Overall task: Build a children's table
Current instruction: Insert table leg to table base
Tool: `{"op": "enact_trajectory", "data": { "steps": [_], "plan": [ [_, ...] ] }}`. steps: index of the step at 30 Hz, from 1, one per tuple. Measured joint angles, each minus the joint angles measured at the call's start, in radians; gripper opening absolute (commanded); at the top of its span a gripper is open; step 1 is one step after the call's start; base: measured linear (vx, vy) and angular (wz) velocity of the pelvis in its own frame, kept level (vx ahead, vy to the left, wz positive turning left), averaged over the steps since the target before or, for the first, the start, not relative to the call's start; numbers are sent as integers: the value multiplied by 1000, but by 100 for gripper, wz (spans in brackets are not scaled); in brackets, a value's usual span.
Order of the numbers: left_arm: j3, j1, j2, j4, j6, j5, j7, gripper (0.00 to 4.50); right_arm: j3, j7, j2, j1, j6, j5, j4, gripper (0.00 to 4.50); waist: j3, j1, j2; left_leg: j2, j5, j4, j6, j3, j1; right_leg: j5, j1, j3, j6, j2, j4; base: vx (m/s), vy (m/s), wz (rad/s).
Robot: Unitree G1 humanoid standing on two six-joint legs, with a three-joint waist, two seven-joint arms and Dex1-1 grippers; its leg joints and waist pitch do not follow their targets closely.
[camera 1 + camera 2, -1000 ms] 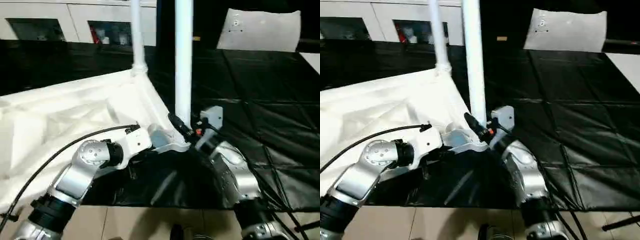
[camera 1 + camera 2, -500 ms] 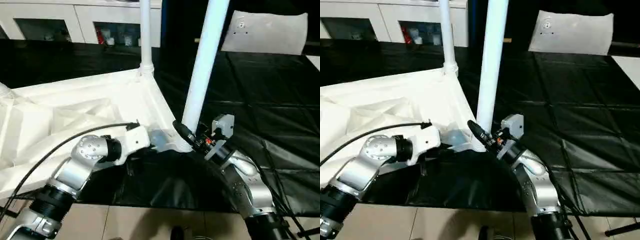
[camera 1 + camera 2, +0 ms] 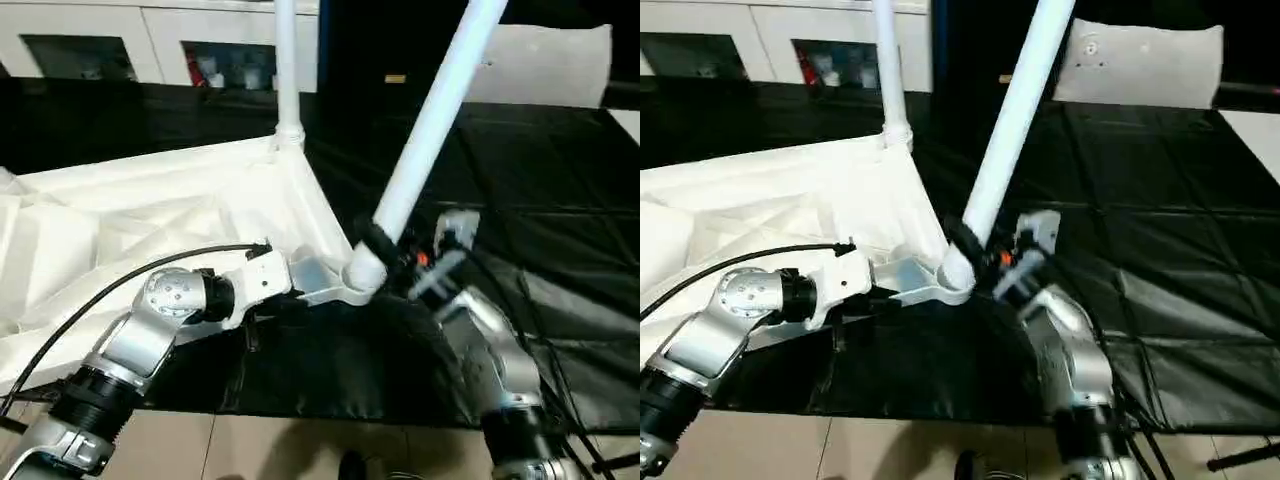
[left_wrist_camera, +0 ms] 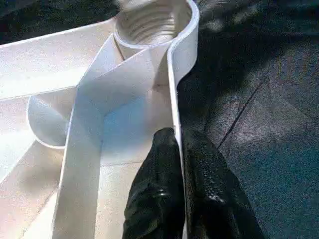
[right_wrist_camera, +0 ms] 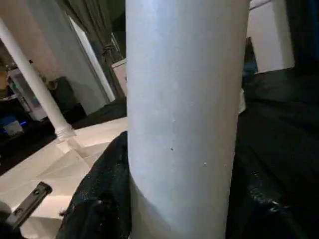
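We see the left gripper [image 4: 179, 164] reaching in low from the left, clamped on the thin rim of the white plastic square table top [image 3: 150, 215], which lies underside-up on the black-covered work table [image 3: 560, 200]. One white tapered round leg [image 3: 286, 70] stands upright in the far corner socket. The right gripper [image 3: 385, 248] grips a second white tapered leg [image 3: 435, 110] near its base, tilted rightward, over the near corner socket [image 4: 152, 20].

No legible text, label, brand, number or sign anywhere; items behind the cabinet [image 3: 150, 45] glass, upper left, too blurred to read.
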Motion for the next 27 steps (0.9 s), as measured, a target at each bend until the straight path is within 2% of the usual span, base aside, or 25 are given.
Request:
{"op": "enact_trajectory", "data": {
  "steps": [5, 13, 19, 25, 27],
  "plan": [
    [2, -4, 2, 4, 9, 0, 2, 0, 7, 4, 28, 0, -4, -4, 41, 189, -1, 2, 0, 0, 0, -2, 0, 1, 0, -1, -1, 0, -5, 0, 3, 0, 0, 0],
    [7, -16, -7, 17, 34, -4, 7, 0, -1, -9, 38, -19, -111, -41, 128, 189, -2, 2, -1, 1, 5, -1, -8, 1, 2, -2, -1, 0, -3, 0, 6, 0, 0, 0],
    [-5, -21, -11, 24, 38, -4, 6, 0, -4, 1, 27, 58, -118, -38, 47, 189, -6, 13, -1, 2, 4, -1, -7, 1, 1, -3, -1, 0, -2, 0, 6, 0, 0, 0],
    [-9, -32, -15, 46, 34, -5, 6, 0, 0, 20, -4, 145, -109, -22, -32, 189, -7, 15, 1, 2, 4, -1, -7, 1, 2, -3, -1, 0, -3, 1, 6, 0, 0, 0],
    [-15, -32, -19, 46, 31, -5, 6, 0, 1, 20, -13, 159, -101, -23, -52, 189, -8, 22, 1, 2, 5, -1, -8, 1, 2, -3, 0, -1, -3, 1, 6, 0, 0, 0]
  ]
}}
